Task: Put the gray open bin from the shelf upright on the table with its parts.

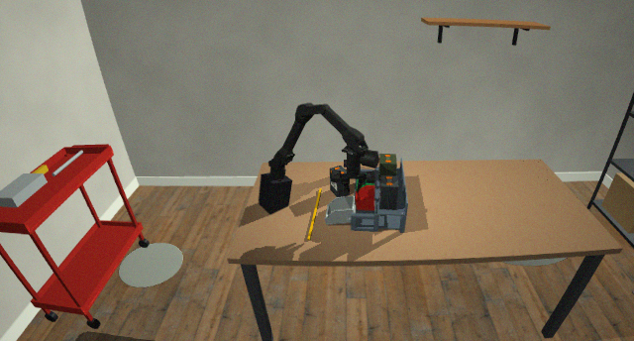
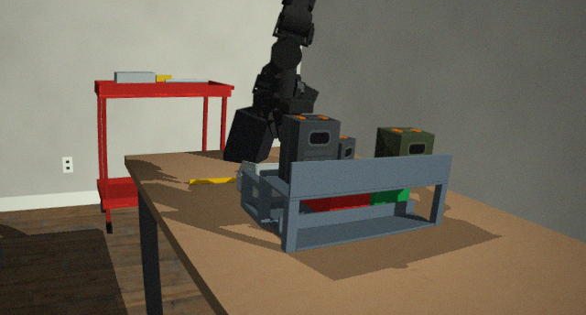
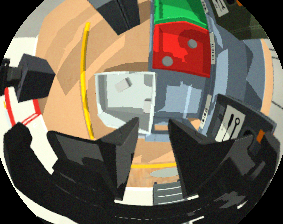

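While tool (image 3: 152, 145) hovers above shelf (image 1: 402, 217), fingers part-open, gripping nothing, gray bin (image 1: 341, 211) sits lower down, poking out of shelf's end on arm-base side, bottom on or near bench (image 1: 495, 217). Wrist view: bin just ahead of fingertips, one wall lined up with gap between them, long axis roughly along fingers. So next move looks like straight drop onto that wall. Bin holds couple small gray parts (image 3: 124, 84). Red bin (image 3: 180, 47), green bin (image 3: 178, 8) further along shelf. Dark boxes on top.

You get hard, directional light; hard shadows fall across the table (image 1: 495, 207); the wrist view bulges, edges black.
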Controlling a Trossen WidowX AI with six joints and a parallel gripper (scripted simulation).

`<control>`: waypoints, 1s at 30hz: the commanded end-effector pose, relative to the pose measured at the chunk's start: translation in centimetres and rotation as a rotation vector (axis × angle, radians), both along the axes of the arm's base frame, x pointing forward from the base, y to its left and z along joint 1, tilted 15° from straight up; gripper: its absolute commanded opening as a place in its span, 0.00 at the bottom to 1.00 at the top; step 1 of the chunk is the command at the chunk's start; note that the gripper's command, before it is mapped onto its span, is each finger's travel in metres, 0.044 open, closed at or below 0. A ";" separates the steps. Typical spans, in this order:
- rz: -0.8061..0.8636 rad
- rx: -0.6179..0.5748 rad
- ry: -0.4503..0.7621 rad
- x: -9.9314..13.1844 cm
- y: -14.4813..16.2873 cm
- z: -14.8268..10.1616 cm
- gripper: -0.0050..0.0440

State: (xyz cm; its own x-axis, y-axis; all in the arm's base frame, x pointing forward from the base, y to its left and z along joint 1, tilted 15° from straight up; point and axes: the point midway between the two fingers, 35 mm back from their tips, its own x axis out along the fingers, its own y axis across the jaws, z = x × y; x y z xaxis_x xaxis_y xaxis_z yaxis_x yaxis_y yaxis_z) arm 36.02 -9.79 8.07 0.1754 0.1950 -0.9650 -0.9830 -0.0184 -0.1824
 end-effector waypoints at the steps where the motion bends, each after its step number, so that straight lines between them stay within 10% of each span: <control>1: -0.005 -0.010 -0.021 0.5 -0.2 0.9 0.41; 30: -0.005 -0.010 -0.025 0.7 0.3 -1.0 0.41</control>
